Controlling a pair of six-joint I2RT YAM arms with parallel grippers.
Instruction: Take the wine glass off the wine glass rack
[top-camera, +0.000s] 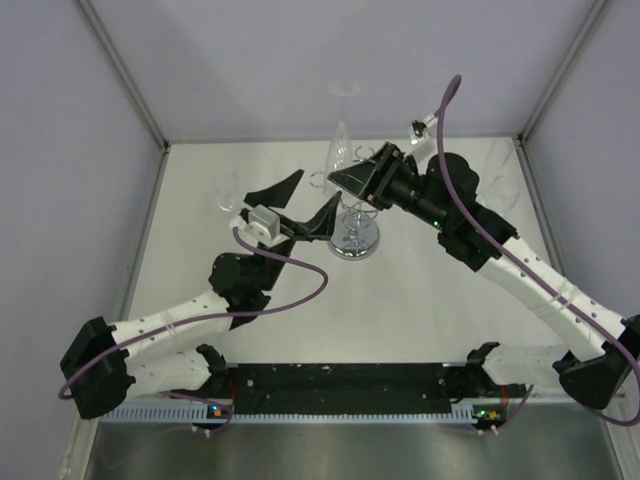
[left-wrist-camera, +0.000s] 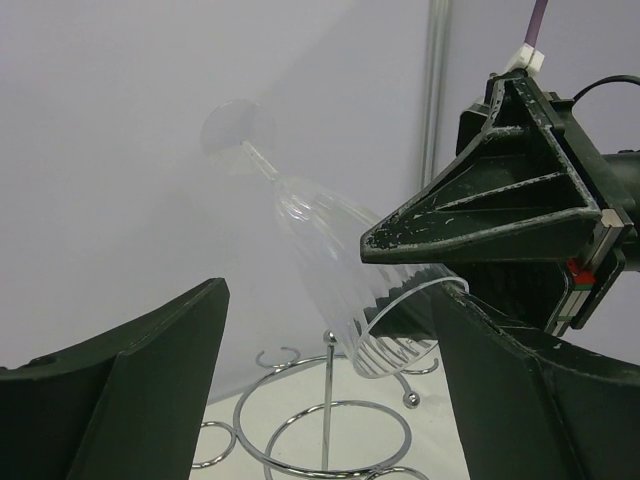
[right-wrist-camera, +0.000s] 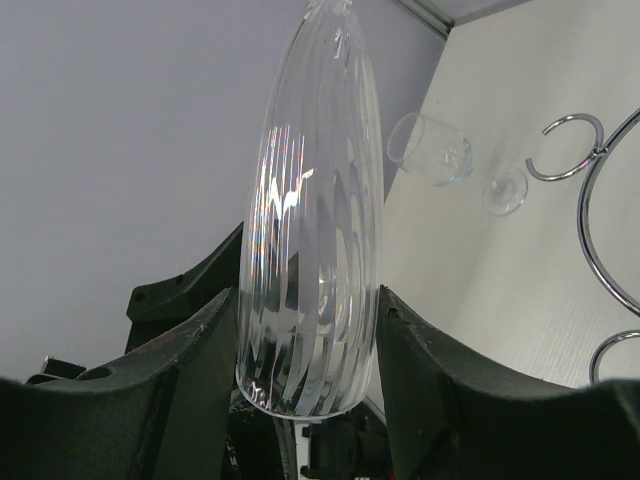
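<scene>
From above, I see my right pincer (top-camera: 355, 178) gripping the glass (top-camera: 342, 135) by its bowl, foot up, with the rack (top-camera: 357, 240) just below it and my left pincer (top-camera: 318, 188) gaping wide to its left. My left wrist view has the tilted glass ahead of those spread fingers (left-wrist-camera: 130, 390), above the rack's rings. My right wrist view shows both fingers pressing the ribbed bowl, with a second glass (right-wrist-camera: 432, 150) lying beyond.

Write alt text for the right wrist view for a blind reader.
A tall ribbed wine glass, rim down, is clamped in the right gripper. Behind, on the white table, a second glass lies on its side, with chrome rings of the wine glass rack at the right edge.
</scene>
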